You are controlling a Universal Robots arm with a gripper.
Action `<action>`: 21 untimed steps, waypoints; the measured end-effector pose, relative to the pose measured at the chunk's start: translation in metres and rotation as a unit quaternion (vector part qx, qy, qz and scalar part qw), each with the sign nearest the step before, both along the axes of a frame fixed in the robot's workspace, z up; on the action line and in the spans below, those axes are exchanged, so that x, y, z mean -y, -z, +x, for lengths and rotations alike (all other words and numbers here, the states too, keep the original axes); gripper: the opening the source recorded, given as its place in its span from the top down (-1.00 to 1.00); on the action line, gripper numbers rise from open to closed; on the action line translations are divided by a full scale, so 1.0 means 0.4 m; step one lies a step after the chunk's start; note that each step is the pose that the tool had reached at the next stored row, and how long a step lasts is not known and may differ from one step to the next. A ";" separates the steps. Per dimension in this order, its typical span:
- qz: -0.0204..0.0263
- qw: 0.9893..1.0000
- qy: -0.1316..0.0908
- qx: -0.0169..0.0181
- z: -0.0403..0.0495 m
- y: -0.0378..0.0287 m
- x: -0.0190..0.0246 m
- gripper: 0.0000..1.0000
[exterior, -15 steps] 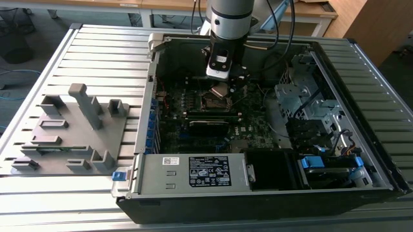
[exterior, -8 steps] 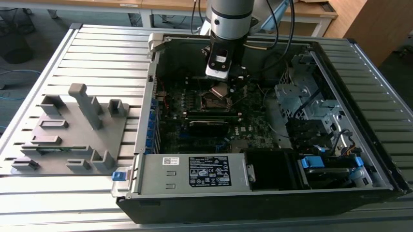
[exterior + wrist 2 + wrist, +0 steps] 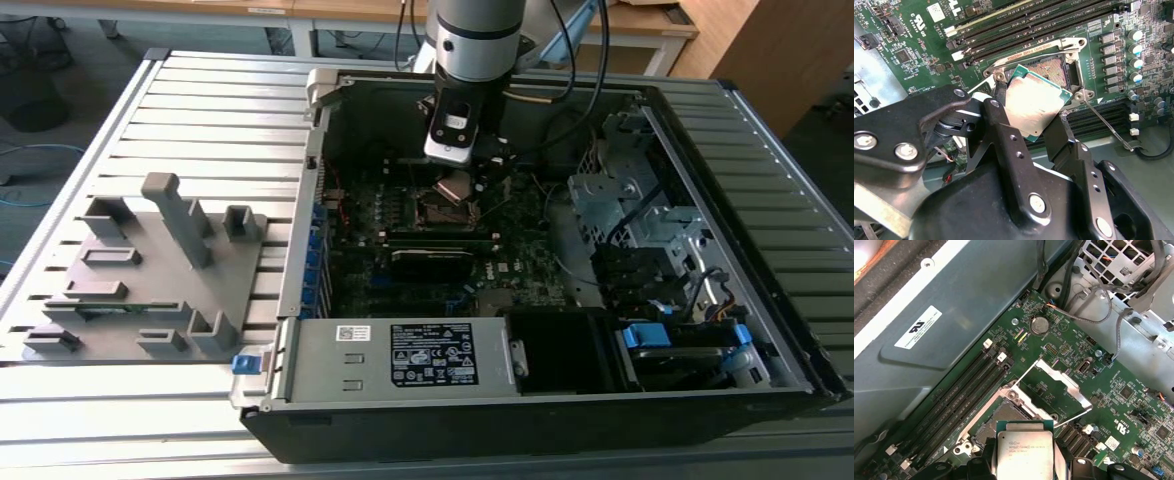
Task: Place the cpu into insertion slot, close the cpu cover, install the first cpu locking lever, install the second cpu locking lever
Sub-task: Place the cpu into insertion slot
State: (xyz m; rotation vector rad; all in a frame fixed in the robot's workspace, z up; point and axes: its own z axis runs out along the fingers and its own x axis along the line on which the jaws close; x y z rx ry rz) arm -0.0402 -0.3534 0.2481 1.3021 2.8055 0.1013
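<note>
— While we hold the chip (image 3: 1036, 107) over the socket (image 3: 1051, 67), which step would we say we're on?

— The first one, by our reckoning: placing the chip. The gripper (image 3: 1029, 120) has its jaws closed on two opposite edges of the chip, no wider apart than the chip itself. The silvery face is turned toward the wrist cameras.

— Where does it sit against the socket?

— Above it and off toward one corner, turned a little out of square with the metal rim in the second wrist view. We can't tell whether its lower edge touches that rim. The socket's dark centre is bare.

— And the cover (image 3: 1069, 385)?

— Swung open beside the socket in the first wrist view, with the thin wire levers (image 3: 1026, 374) released. So nothing past step one is done.

— What does seating the chip call for, in our judgement?

— Squaring the chip to the rim, centring it, then a level, gentle descent. We judge the socket's contacts easy to bend.

— And our arm (image 3: 474, 40)?

— In the exterior view it reaches straight down into the open computer case (image 3: 534, 430). The wrist points at the board, and the chip hangs just above the socket.
</note>
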 end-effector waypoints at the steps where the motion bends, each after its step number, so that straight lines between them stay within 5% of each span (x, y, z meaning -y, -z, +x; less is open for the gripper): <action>1: 0.000 1.000 0.000 0.000 0.000 0.000 0.000 -0.08; 12: 0.000 1.000 0.004 0.000 0.000 0.000 0.000 -0.08; 16: 0.000 1.000 0.026 0.000 0.000 0.001 0.000 -0.08; 21: 0.000 0.998 0.067 0.000 0.000 0.003 0.000 -0.08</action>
